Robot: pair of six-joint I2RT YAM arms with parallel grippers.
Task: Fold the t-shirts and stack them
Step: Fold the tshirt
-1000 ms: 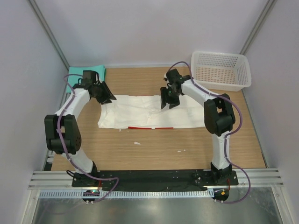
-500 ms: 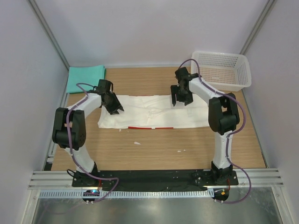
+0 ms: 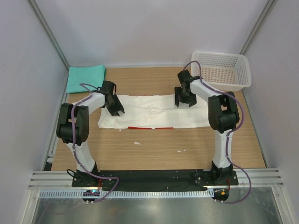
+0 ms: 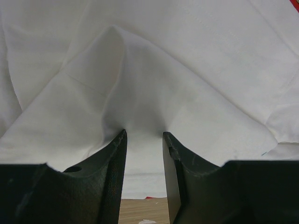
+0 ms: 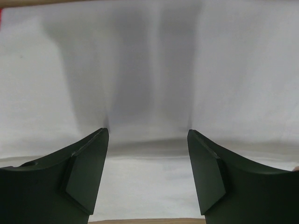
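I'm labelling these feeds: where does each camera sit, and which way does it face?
Top external: above, behind the robot, looking down at the table; left arm and right arm show.
Left wrist: on the left wrist, facing the white t-shirt; left pincer shows.
Right wrist: likewise, same shirt; right pincer shows.
All share the white t-shirt.

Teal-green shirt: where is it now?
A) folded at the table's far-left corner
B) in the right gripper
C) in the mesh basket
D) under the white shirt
A: the teal-green shirt lies folded flat at the far-left corner, apart from the white shirt and the basket.
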